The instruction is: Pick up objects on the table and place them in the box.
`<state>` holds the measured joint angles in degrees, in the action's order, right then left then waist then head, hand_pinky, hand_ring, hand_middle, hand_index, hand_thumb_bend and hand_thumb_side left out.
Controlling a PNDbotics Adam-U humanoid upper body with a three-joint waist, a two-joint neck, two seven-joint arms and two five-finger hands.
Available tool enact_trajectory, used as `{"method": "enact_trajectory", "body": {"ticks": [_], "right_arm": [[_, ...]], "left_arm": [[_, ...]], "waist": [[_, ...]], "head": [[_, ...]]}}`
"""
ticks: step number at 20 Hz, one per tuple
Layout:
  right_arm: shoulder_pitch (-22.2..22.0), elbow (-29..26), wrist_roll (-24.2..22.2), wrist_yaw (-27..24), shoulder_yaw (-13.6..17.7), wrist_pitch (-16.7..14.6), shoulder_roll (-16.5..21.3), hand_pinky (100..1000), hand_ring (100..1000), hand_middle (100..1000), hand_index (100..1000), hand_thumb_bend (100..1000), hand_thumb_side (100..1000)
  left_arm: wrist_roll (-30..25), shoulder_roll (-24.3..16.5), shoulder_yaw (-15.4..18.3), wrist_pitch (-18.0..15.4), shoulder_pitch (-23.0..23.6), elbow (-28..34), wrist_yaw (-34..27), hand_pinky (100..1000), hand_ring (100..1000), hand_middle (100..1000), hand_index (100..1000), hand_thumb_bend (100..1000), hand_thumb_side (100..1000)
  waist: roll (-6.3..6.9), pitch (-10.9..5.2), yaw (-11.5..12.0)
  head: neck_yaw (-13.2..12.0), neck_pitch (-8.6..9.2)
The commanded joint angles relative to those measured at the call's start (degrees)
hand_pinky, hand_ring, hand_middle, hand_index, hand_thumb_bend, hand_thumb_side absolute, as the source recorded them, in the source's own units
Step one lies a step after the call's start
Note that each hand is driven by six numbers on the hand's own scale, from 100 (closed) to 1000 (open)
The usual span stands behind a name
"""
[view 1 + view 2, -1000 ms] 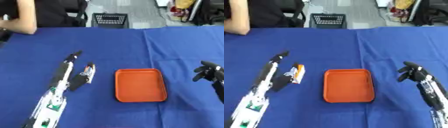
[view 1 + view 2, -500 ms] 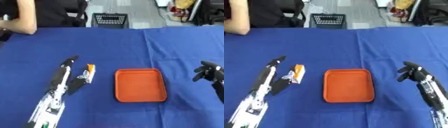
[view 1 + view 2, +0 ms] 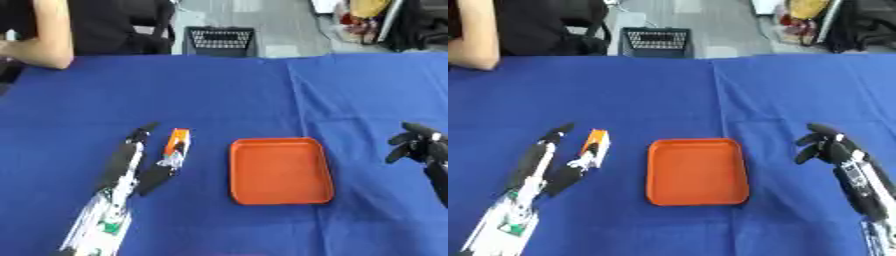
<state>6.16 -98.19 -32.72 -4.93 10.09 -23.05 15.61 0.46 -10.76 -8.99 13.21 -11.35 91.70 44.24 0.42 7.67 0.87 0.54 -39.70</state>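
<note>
Slim orange packet (image 3: 174, 146) beside straight left-hand fingers (image 3: 133, 151); right hand (image 3: 826, 145) curled, empty.

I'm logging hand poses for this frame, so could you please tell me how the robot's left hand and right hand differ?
The left hand lies stretched out low over the table, fingers straight; the right hand has its fingers curled. The left hand sits right beside a small orange and white object, while the right hand has nothing near it. The left is left of the orange tray, the right is right of it. Both hold nothing.
</note>
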Motion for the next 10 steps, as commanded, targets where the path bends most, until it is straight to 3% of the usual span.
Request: {"method": "enact_trajectory", "body": {"ticks": [1, 10], "right_arm": [[0.4, -0.7, -0.2, 0.0, 0.3, 0.0, 0.8, 556, 553, 662, 903, 100, 931], [0.4, -0.7, -0.2, 0.0, 0.3, 0.0, 0.8, 557, 554, 663, 903, 100, 932]], "left_arm": [[-0.5, -0.1, 0.1, -0.2, -0.3, 0.3, 1.4, 1000, 1000, 907, 1000, 553, 752], [-1.0, -0.1, 0.2, 0.3, -0.5, -0.2, 3.5, 1000, 1000, 898, 1000, 495, 716]], "waist": [[-0.01, -0.57, -0.1], [-0.03, -0.57, -0.1]], "head": [[0.5, 0.79], [0.4, 0.76]]}}
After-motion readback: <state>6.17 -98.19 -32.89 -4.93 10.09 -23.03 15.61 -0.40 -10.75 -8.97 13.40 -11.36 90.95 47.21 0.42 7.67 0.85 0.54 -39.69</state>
